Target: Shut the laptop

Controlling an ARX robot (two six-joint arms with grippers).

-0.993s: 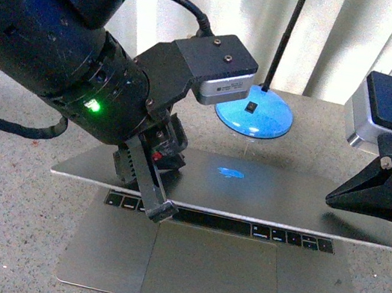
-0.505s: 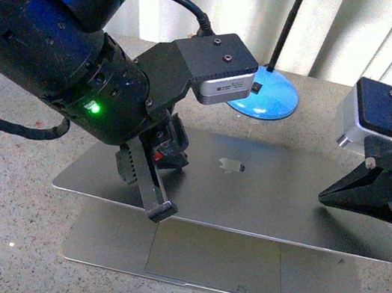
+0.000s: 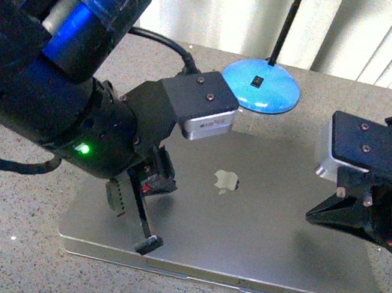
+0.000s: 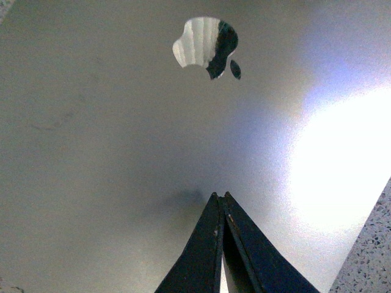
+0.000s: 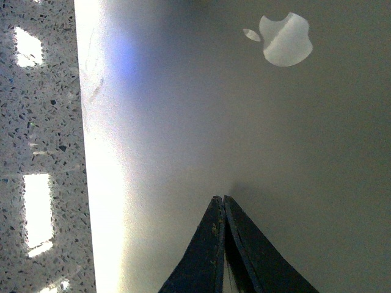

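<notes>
Grey laptop (image 3: 256,233) is lying nearly shut mid-frame (final press, seemingly); left gripper (image 3: 149,244) and right gripper (image 3: 311,214), both pinched closed and empty, should be pushing the lid down the rest of the way next.

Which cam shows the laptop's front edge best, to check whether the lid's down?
Front view: the whole laptop is in frame, lid still slightly above the base, a thin band of the base showing below its front edge. Both wrist views show just bare lid, the apple logo and the shut left claw and right claw; no base.
</notes>
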